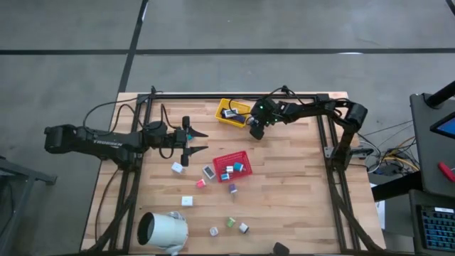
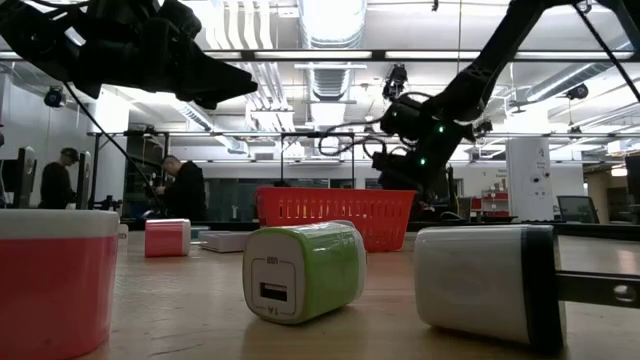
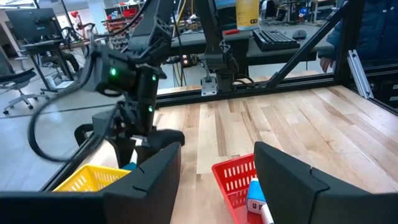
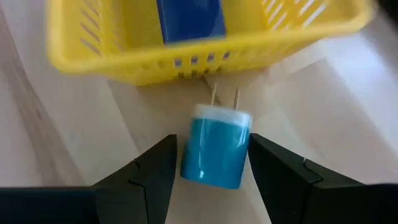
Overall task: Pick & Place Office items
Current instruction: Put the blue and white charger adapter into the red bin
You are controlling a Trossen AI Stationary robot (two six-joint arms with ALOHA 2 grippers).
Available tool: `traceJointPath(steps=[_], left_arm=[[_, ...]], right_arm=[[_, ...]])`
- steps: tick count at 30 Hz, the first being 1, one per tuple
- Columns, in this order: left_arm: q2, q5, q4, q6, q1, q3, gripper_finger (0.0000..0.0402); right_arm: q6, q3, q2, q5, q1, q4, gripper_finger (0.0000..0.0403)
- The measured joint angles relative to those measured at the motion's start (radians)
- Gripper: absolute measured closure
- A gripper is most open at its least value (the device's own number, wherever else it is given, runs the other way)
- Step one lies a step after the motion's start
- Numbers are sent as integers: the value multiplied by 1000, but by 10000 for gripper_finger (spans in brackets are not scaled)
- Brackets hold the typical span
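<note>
Office items are small blocky plug-in chargers.

- Teal charger (image 4: 216,151): white cap, two prongs pointing at the yellow tray; sits between the right hand's (image 4: 211,163) fingers, just outside that tray.
- Navy block (image 4: 189,20): lying inside the yellow tray.
- Red tray: several pieces, incl. a white-and-blue one (image 3: 255,198).
- Loose on the tabletop: white/teal piece (image 1: 177,168) left of the red tray, pink piece (image 1: 200,183), white piece (image 1: 187,201), purple piece (image 1: 232,188) just below the tray, then green piece (image 1: 230,222) between two pale ones nearer the front edge.
- Low view: green-and-white charger (image 2: 304,270) on its side, USB port facing camera; white-and-black one (image 2: 490,281) just beside it.
</note>
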Motion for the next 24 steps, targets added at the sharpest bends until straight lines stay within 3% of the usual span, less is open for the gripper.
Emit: traceJointPath(steps=[7, 15, 24], left_arm=[[0, 0, 0, -1, 0, 0, 195], [0, 0, -2, -2, 0, 0, 195], [0, 0, -1, -4, 0, 0, 195]], right_arm=[[-20, 54, 35, 0, 1, -30, 212], [-46, 75, 34, 0, 2, -65, 278], [-87, 73, 29, 3, 11, -98, 278]])
